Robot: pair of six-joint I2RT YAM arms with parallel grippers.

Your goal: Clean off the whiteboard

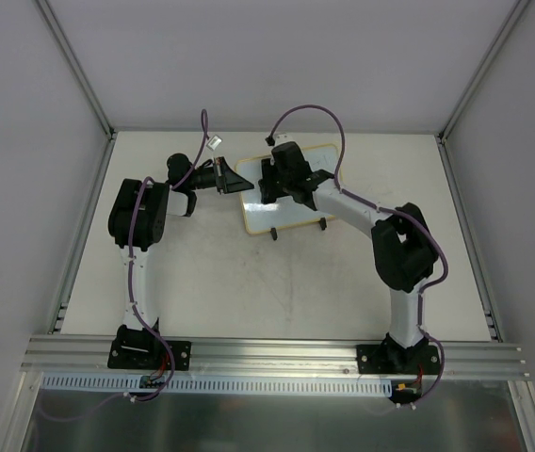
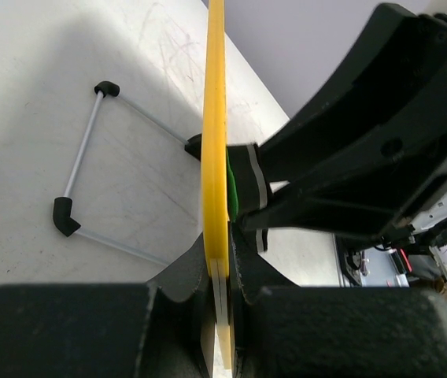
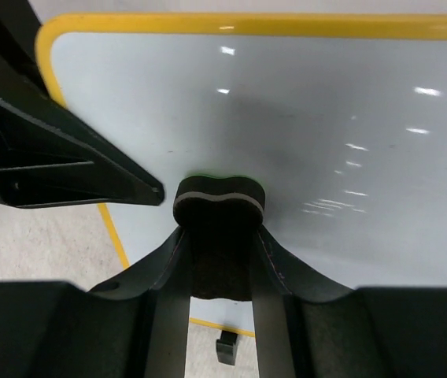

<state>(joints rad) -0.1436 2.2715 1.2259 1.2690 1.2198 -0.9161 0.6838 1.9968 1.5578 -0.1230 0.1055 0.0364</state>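
Closest to its wrist camera, the right gripper (image 3: 219,244) is clamped on a dark eraser (image 3: 219,201), whose pad presses against the whiteboard (image 3: 326,134). Next to it the left gripper (image 2: 222,272) pinches 1 edge of the board's yellow frame, steadying it mid-table toward the back, its wire stand (image 2: 82,173) resting on the table (image 1: 249,282). Wiping looks nearly done: only a faint grey smudge shows, no clear scribbles. From above the 2 arms hide part of the surface, so marks may remain there.
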